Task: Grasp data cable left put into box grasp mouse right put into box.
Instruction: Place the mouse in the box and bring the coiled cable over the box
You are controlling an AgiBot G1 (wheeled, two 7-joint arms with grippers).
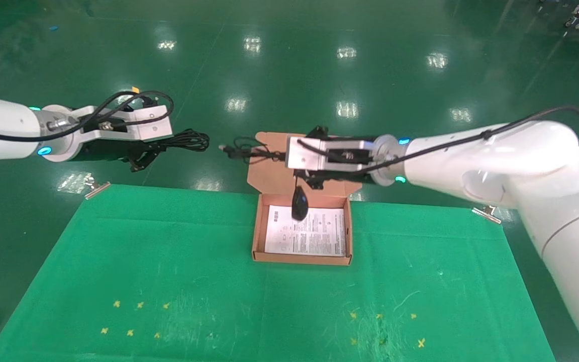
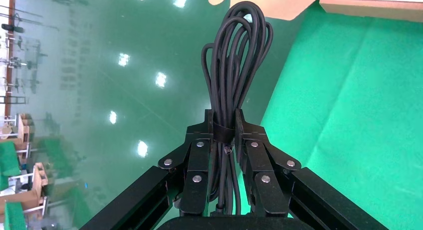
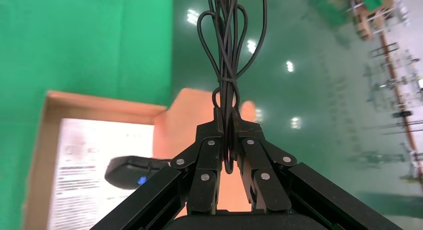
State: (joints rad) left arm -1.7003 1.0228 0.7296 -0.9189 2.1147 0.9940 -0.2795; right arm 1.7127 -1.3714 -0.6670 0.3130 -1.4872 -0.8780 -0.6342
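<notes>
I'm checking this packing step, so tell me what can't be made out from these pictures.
- Mouse: head view does not settle whether it hangs above the box or touches the sheet.
- Right gripper: hidden under its wrist in head view; shut on the mouse's cord.
- Data cable in the left gripper: its lower end is cut off by the left wrist view's edge.

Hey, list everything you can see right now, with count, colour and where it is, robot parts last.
box: one, orange-brown, open, far middle of the cloth, lid flap back.
sheet: one, white, printed, flat inside the box.
mouse: one, black, hanging by its cord above the box's far end.
mouse cord: one, black, looped, clamped in the right end effector.
data cable: one, black bundle, clamped in the left end effector.
cloth: one, green, with small yellow crosses.
left end effector: shut, raised left of the box.
right end effector: shut, over the lid flap.
</notes>
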